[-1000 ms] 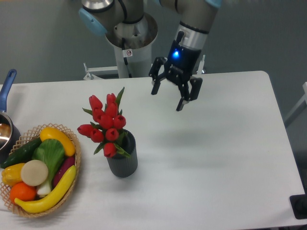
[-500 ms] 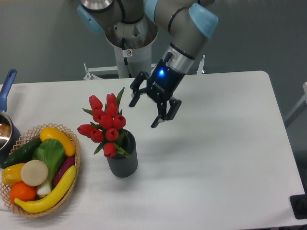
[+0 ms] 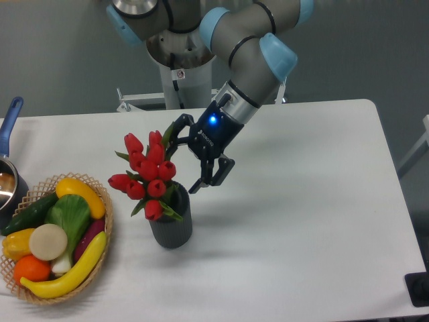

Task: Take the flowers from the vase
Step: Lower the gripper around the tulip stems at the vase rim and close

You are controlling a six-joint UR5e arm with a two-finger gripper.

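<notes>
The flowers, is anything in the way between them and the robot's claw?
No, nothing visible is in the way. The gripper has its jaws open right beside the flowers, on their right side in the picture, with only bare table near it. The basket sits off on the flowers' other side.

Produce basket [image 3: 100, 258] (pot [image 3: 8, 181] beside)

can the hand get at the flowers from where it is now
Probably yes. The open hand sits just right of the flowers, which stand in the vase, with nothing between them. The basket lies on the far side.
</notes>
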